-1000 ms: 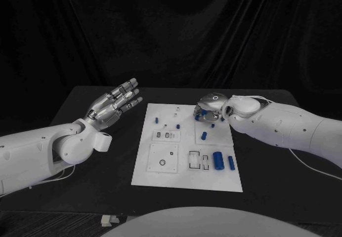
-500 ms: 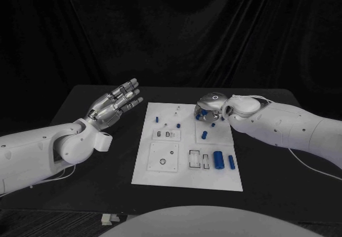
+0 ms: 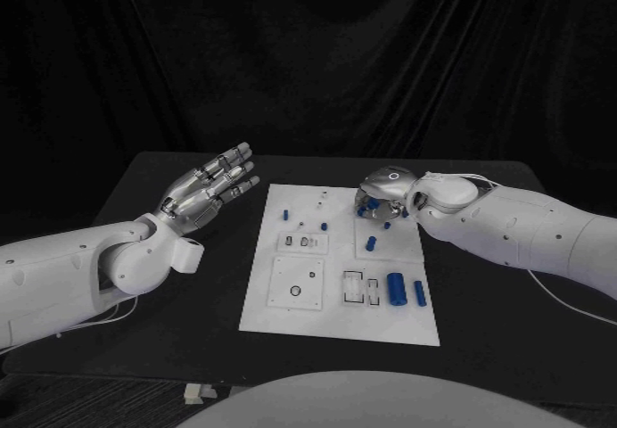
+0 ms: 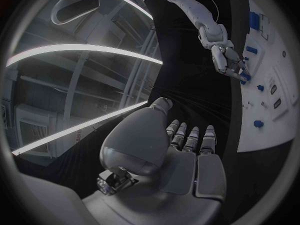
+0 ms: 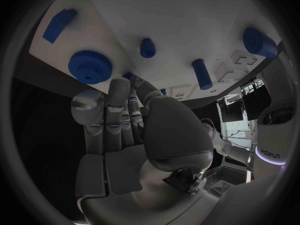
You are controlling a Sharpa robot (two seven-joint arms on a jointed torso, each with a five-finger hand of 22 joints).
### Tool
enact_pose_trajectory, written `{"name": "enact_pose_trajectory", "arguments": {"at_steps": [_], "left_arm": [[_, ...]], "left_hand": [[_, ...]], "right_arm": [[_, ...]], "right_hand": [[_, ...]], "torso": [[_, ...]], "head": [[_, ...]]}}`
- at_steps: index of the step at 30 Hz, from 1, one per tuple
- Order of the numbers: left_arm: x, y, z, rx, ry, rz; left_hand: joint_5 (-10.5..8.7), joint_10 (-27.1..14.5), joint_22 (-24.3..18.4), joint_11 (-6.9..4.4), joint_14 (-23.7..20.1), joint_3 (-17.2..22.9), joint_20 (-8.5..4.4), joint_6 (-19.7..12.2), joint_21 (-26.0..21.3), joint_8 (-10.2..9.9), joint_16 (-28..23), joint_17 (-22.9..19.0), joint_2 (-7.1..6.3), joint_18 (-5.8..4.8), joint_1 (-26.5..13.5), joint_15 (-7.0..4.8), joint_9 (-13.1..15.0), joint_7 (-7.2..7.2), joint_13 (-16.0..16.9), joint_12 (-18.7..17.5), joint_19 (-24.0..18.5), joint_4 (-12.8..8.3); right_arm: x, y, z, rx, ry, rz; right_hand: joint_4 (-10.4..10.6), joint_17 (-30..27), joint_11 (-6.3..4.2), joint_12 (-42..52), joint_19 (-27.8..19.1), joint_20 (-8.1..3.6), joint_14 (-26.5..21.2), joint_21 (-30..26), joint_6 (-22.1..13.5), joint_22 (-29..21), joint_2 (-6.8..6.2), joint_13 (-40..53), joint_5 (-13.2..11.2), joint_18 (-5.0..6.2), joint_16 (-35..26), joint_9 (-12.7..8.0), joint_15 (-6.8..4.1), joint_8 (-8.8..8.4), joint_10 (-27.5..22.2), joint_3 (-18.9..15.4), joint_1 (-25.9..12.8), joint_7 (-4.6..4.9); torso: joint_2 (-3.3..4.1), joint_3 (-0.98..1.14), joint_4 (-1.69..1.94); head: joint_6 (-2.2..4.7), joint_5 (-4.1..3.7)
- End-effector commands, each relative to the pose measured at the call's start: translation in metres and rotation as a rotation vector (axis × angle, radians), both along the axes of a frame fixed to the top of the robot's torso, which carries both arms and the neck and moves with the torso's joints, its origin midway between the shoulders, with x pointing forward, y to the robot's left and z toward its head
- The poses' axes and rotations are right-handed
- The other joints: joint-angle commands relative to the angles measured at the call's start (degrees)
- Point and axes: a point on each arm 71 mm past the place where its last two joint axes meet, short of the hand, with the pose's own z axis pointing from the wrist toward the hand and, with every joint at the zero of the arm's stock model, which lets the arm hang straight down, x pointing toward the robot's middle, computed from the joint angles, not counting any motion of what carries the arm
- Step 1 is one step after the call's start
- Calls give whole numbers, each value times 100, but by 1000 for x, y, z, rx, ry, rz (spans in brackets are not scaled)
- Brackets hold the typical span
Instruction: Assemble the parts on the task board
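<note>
Right hand [image 3: 384, 189] slightly farther right over task board [image 3: 337, 308].

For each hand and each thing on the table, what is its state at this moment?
Left hand: raised beside the board, fingers spread, holding nothing.
Right hand: over the board's far edge, fingers curled down; any grip is hidden.
Task board: flat on the table.
Blue gear: lying flat on the board.
Two blue cylinders: lying side by side.

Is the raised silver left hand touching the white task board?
Apart. The head view shows the left hand lifted with fingers spread, and bare black table between it and the white task board.
</note>
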Motion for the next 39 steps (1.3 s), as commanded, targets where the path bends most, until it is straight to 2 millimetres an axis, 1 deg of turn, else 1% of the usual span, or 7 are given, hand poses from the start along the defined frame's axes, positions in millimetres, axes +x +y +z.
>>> {"name": "enact_pose_trajectory", "arguments": {"at_steps": [1,7,11,21,28,33,39], "left_arm": [[-1,-1,1,-11,-8,-3],[-4,-3,4,-14,-39,27],[-6,-4,8,28,-101,32],[-8,-8,18,105,-223,60],[-12,-6,25,178,-325,69],[-13,-5,29,202,-363,76],[-14,-4,31,208,-381,79]], "left_hand": [[-25,-10,0,29,-6,18,15,21,-2,-8,14,0,-51,88,-9,1,5,50,5,17,-5,30],[-692,-43,-50,-42,-96,-385,-227,92,-74,6,-121,-39,-158,104,-451,-287,9,57,-3,-11,-129,437],[-1569,-129,-61,-177,-125,-832,-469,70,-85,-2,-220,-71,-100,92,-834,-493,3,55,-21,-109,-147,443],[-2671,-190,-61,-345,-125,-1444,-861,62,-85,-11,-220,-71,44,-37,-1306,-745,-3,-31,-35,-150,-147,445],[-2621,-206,-61,-477,-125,-1478,-1090,-19,-85,-37,-220,-71,103,-98,-1260,-899,-15,-143,-45,-217,-147,440],[-2484,-223,-61,-585,-125,-1487,-1210,-171,-85,-75,-220,-71,146,-128,-1209,-993,-35,-244,-60,-329,-147,441],[-2166,-227,-61,-683,-125,-1467,-1262,-322,-85,-97,-220,-71,195,-108,-1094,-1068,-53,-366,-66,-392,-147,440]], "right_arm": [[3,2,16,22,-58,23],[10,4,46,27,-99,23],[14,7,61,28,-121,22],[18,14,79,35,-128,13],[21,19,82,31,-126,9],[24,22,83,29,-131,8],[26,27,82,28,-135,11]], "right_hand": [[18,8,-3,2,-34,13,-13,38,69,11,-31,0,15,-106,21,195,-10,21,46,46,46,38],[73,17,9,-43,-36,18,-12,45,40,31,-88,-10,-12,-109,26,215,-2,-4,33,88,18,42],[107,11,11,-69,-40,22,-15,47,13,41,-114,-13,-32,-109,21,223,1,-26,9,123,8,43],[141,40,22,-81,-34,26,-13,76,-11,96,-135,-13,-50,-118,36,231,6,-46,-11,163,4,50],[164,44,30,-86,-35,30,-13,87,-37,118,-155,-14,-59,-122,37,235,11,-66,-29,191,4,57],[178,53,36,-87,-34,33,-12,97,-50,137,-166,-14,-65,-125,42,237,14,-77,-40,208,2,60],[188,70,39,-88,-31,35,-9,111,-61,162,-177,-14,-69,-129,51,239,16,-85,-50,222,2,62]], "torso": [[-1,-2,-1],[-2,-2,-3],[9,0,7],[93,-11,79],[197,-11,152],[336,-11,256],[409,-37,291]], "head": [[-3,13],[-1,0],[8,9],[65,-9],[167,-80],[260,-191],[319,-253]]}}
